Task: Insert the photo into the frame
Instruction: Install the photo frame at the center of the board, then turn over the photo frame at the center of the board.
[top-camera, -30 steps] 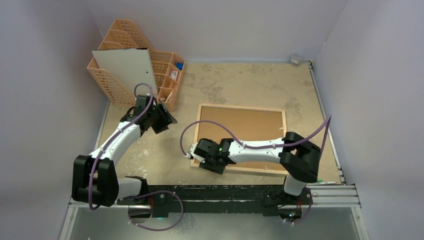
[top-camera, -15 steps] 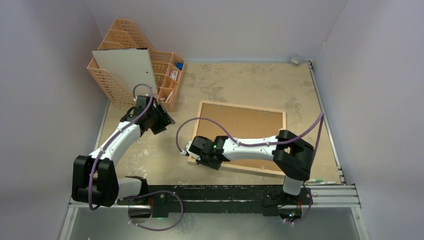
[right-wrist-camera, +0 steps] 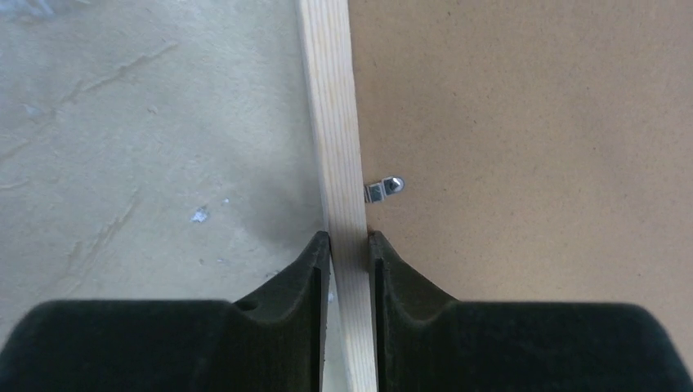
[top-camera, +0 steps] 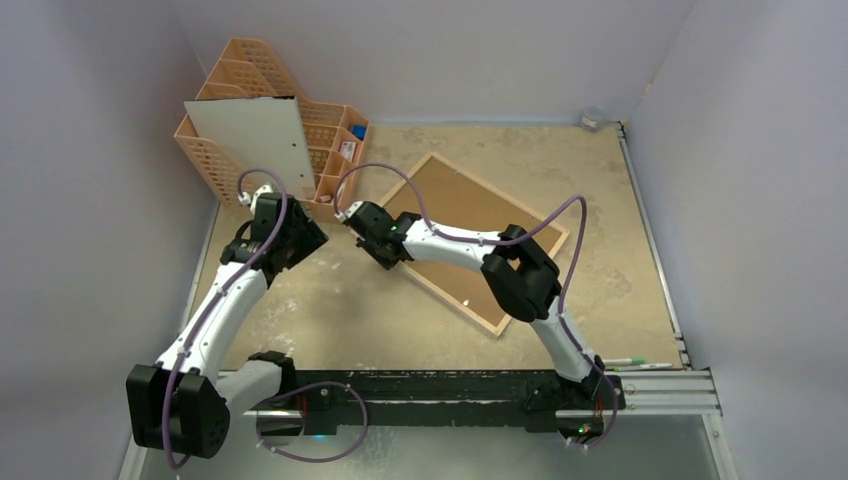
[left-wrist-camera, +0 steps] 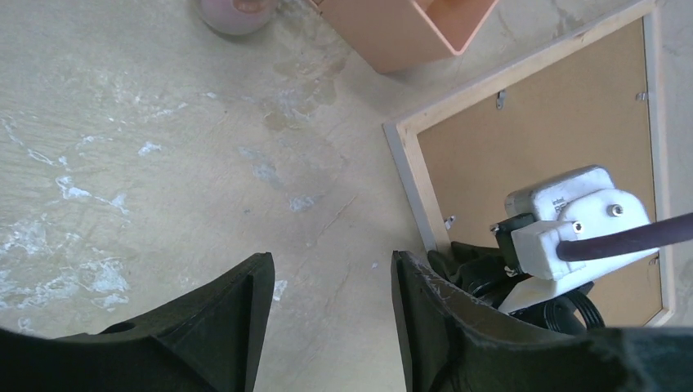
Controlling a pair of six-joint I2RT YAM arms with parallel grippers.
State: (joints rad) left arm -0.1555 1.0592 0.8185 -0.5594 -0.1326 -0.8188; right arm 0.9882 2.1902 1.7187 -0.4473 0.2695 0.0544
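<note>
Frame (right-wrist-camera: 333, 122) lies face down on the surface (top-camera: 500, 150), set diagonally, brown backing board (top-camera: 465, 205) up and held in by a metal tab (right-wrist-camera: 382, 188); right end effector (right-wrist-camera: 350, 241) is clenched on the frame's wooden rim near its left corner; left end effector (left-wrist-camera: 329, 269) is released, nothing between the fingers, hovering over bare surface just beside that corner; white sheet leaning on the peach organiser (top-camera: 322, 130) is likely the photo (top-camera: 252, 140), reverse side out, well apart from the frame. Risks: the pinch on the thin rim could slip if the frame is dragged or lifted; the frame corner could knock the organiser and topple the photo; the two arms are close and could collide; the backing isn't out yet, so the photo can't go in.
</note>
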